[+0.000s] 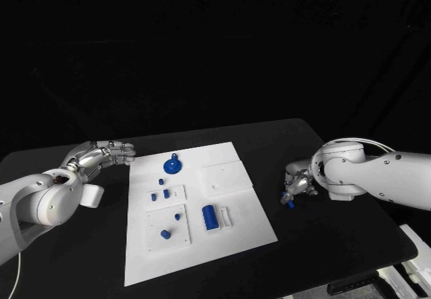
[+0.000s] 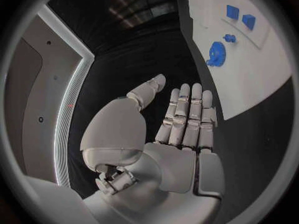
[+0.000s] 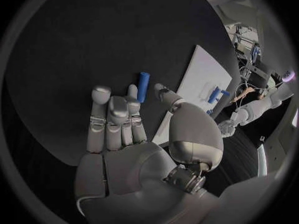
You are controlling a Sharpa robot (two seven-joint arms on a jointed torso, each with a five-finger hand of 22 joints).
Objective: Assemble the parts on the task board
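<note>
The white task board point(image 1: 235, 232) lies in the middle of the black table. On it are a blue gear point(image 1: 172, 165), a long blue block point(image 1: 209, 217) and several small blue parts such as a peg point(image 1: 165, 234). My left hand point(image 1: 101, 155) hovers left of the board's far corner, fingers straight and holding nothing; its wrist view shows the hand point(image 2: 184, 122), the board point(image 2: 261, 69) and the gear point(image 2: 216, 53). My right hand point(image 1: 298, 184) reaches down right of the board. A blue cylinder point(image 1: 288, 200) lies on the table at its fingertips point(image 3: 132, 92). The cylinder point(image 3: 143, 86) sits between a finger and the thumb, not gripped.
A small white piece point(image 1: 227, 218) lies beside the long blue block. Raised white plates point(image 1: 225, 176) sit on the board. Bare black table surrounds the board, with the table's right edge point(image 1: 359, 180) behind my right arm.
</note>
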